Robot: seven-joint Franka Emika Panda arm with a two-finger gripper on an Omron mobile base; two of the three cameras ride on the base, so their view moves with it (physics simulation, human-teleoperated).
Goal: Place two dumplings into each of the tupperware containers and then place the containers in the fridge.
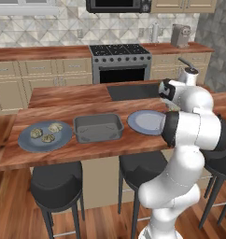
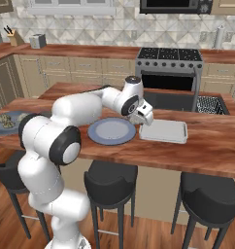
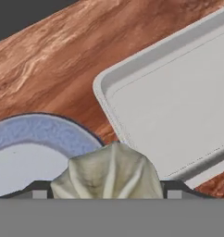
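My gripper hovers low over the island counter, at the left end of an empty tupperware container. It is shut on a pale pleated dumpling, which sits between the two finger tips in the hand view. Beyond that dumpling, the container lies to the right and an empty blue-grey plate to the left. Three more dumplings rest on a second blue-grey plate at the counter's left end. The fridge is out of view.
A deep dark grey tupperware container stands between the two plates. A dark sink with a tap is sunk into the island behind them. Black stools line the near counter edge. The oven stands at the back wall.
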